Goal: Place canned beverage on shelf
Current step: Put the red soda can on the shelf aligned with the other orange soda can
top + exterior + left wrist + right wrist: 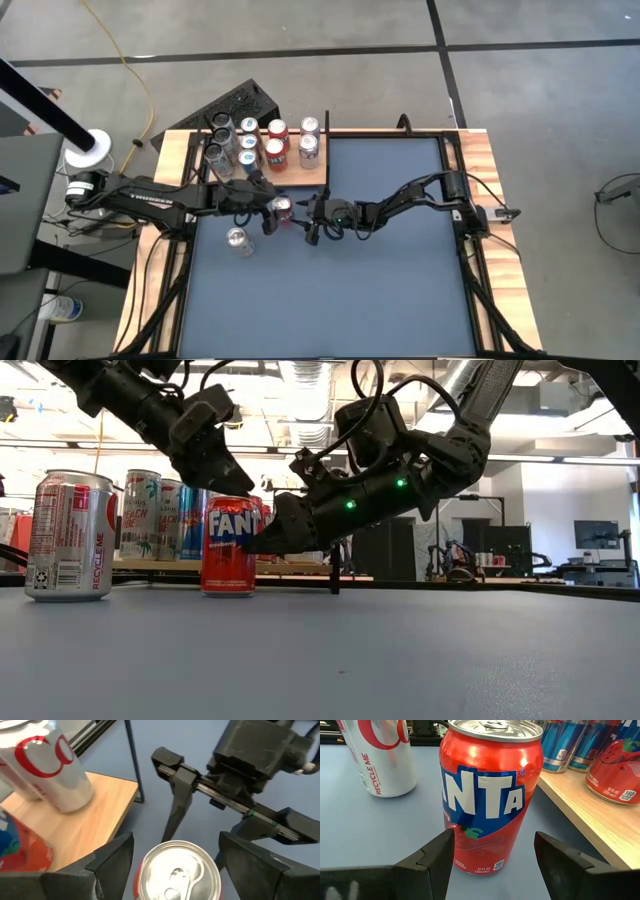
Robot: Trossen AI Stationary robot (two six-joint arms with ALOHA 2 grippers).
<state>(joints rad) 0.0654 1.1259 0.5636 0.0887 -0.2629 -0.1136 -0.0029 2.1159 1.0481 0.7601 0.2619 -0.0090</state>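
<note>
A red Fanta can [229, 545] stands upright on the blue table, just in front of the shelf [300, 176]. My left gripper [176, 837] comes from the table's left and slants down. It is open, one finger on each side of the can's silver top [176, 870], with the tips about level with the rim. My right gripper [494, 837] reaches in low from the table's right. It is open too, and its fingertips stop just short of the can's side [490, 800]. Several other cans [262, 140] stand on the shelf.
A silver can [238, 240] with a red panel stands on the table to the left of the Fanta can and nearer the front edge. Thin black posts [326, 125] rise at the shelf's corner. Open blue tabletop [340, 300] lies toward the near edge.
</note>
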